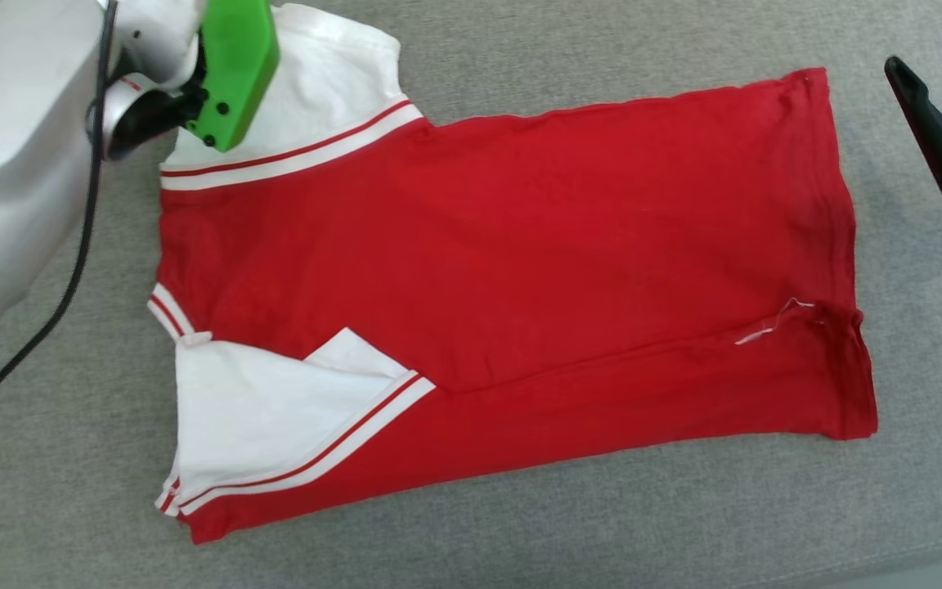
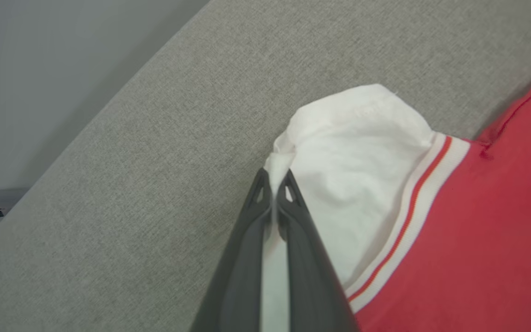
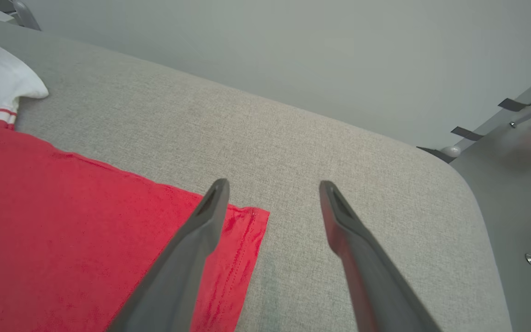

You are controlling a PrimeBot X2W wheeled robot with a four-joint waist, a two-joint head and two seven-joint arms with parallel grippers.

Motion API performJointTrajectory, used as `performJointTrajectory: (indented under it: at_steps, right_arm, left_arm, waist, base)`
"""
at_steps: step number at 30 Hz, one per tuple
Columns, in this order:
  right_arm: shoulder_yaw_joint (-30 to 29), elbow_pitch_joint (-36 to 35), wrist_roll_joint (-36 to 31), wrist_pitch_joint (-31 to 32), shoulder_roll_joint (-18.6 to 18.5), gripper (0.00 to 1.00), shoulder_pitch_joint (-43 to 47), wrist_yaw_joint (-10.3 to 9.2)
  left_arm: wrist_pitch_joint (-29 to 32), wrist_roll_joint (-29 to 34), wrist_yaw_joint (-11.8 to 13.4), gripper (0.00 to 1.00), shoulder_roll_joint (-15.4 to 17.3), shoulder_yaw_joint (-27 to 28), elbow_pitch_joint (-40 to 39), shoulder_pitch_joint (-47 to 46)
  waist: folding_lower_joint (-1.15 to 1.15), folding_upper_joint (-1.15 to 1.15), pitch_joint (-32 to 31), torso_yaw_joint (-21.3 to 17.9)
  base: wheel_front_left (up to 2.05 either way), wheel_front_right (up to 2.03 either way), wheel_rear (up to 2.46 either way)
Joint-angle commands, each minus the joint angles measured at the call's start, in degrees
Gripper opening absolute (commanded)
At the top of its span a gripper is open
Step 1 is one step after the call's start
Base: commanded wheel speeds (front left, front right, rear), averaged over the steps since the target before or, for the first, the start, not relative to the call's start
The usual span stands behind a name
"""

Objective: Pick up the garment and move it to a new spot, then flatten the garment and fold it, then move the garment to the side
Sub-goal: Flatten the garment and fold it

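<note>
Grey fabric surface; garment, sleeve tight within left end effector

The garment is solid red, its sleeves plain white, each edged with white trim carrying one thin red stripe. The fabric surface is mottled grey (a fine woven texture). The left arm is silver-grey, with a bright green cover and a black cable. The right gripper has black fingers.
</note>
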Motion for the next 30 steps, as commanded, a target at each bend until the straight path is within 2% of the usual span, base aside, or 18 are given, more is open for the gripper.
performJointTrajectory:
  at_steps: [1,4,7,8,11,16,22,24,25,30]
  right_arm:
    - [1.8,0.8,2.8,3.9,-1.9,1.0,-2.1,-0.04]
    - [6.1,3.3,10.2,15.1,-6.4,1.0,-6.4,-0.04]
    - [8.8,6.4,13.4,22.3,-8.2,1.0,-10.4,-0.04]
    - [11.5,10.3,14.8,28.0,-8.4,1.0,-13.8,-0.04]
    - [13.5,13.3,14.6,29.9,-7.4,1.0,-16.4,-0.04]
    - [16.6,19.2,13.3,29.2,-4.5,1.0,-18.8,-0.04]
    - [24.0,24.4,13.7,28.6,-2.8,1.0,-15.4,-0.04]
    - [25.0,25.1,14.8,27.4,-3.0,0.22,-15.0,-0.04]
    - [25.2,25.5,15.2,26.4,-3.3,0.0,-15.0,-0.04]
    - [25.1,26.4,16.0,20.5,-4.1,0.0,-16.4,-0.04]
  left_arm:
    - [-0.8,0.3,-0.1,0.0,-0.3,-0.2,-0.9,1.2]
    - [-2.0,1.0,-0.1,0.0,-0.5,-0.5,-2.9,1.1]
    - [-2.8,1.7,-0.1,0.0,-0.7,-0.6,-4.4,0.7]
    - [-3.5,2.2,-0.1,0.0,-1.3,-0.7,-5.4,0.0]
    - [-4.3,2.5,-0.1,0.0,-1.9,-0.8,-5.9,-0.8]
    - [-5.2,3.1,-0.1,0.0,-2.5,-0.8,-6.4,-1.9]
    - [-6.1,3.5,-0.1,0.0,-2.4,-0.9,-6.4,-1.8]
    - [-6.4,3.5,-0.1,0.0,-2.2,-1.0,-6.2,-1.4]
    - [-6.5,3.5,-0.1,0.0,-1.9,-1.0,-6.1,-1.2]
    - [-7.6,3.0,-0.1,0.0,-0.6,-1.0,-5.6,0.0]
  waist:
    - [-0.01,0.0,-1.0,1.8]
    - [-0.01,0.0,-0.7,3.0]
    - [-0.01,0.0,0.0,4.1]
    - [-0.01,0.0,1.1,5.5]
    - [-0.01,0.0,2.1,6.7]
    - [-0.01,0.0,3.8,8.0]
    - [-0.01,0.0,4.3,8.6]
    - [-0.01,0.0,3.9,8.4]
    - [-0.01,0.0,3.6,8.2]
    - [-0.01,0.0,1.3,7.3]
  base:
    - [0.0,0.0,0.0]
    - [0.0,0.0,0.0]
    - [0.0,0.0,0.0]
    - [0.0,0.0,0.0]
    - [0.0,0.0,0.0]
    - [0.0,0.0,0.0]
    - [0.0,0.0,0.0]
    - [0.0,0.0,0.0]
    - [0.0,0.0,0.0]
    - [0.0,0.0,0.0]
